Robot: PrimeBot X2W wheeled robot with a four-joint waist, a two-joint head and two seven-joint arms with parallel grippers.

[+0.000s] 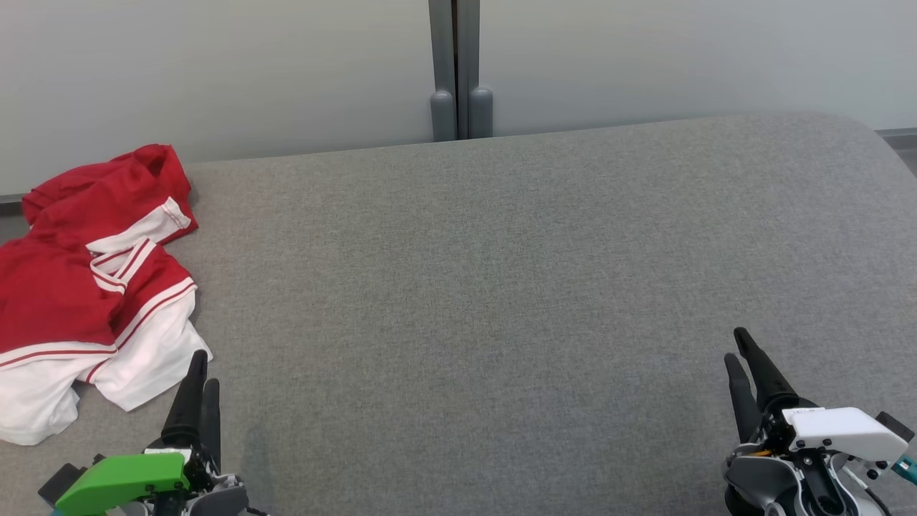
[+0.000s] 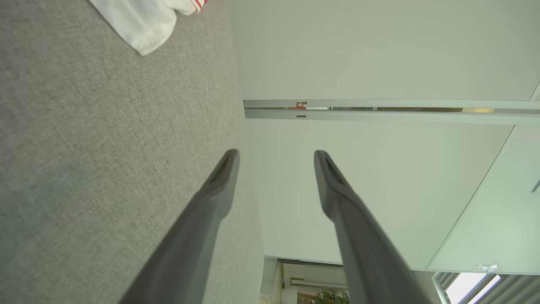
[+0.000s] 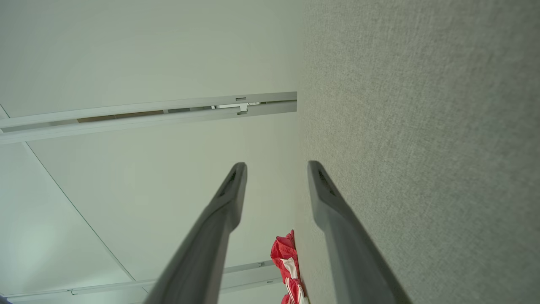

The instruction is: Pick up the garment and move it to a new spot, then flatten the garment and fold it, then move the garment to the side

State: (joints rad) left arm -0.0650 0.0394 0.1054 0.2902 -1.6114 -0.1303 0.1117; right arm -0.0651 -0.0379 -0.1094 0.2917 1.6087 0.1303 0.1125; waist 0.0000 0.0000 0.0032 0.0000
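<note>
Left gripper: at the lower left of the head view, green-cased, fingers pointing away from the robot. Its wrist view shows the two fingers spread wide with nothing between them.
Right gripper: at the lower right, white-cased, fingers also pointing away. Its wrist view shows a clear gap between the fingers and nothing held.
Garment: a red-and-white shirt crumpled in a heap at the left end of the grey fabric surface. It is partly cut off by the head view's left edge and is not yet picked up.
Nearest part of the garment: a white fold just beyond and to the left of the left fingertips, near them but apart.
Direction from the claw: ahead and leftward for the left gripper. From the right gripper it lies well apart, across the whole bare surface.
Long axis: as far as the heap lets me judge, it runs near-to-far along the surface's left end. White cloth is at the near end and red cloth at the far end, by the back edge.
Nearer arm: plainly the left.
Step in hand: probably the first pick-up, with the bare middle as a likely new spot.
Far side: a pale wall with a grey post stands behind the back edge.
</note>
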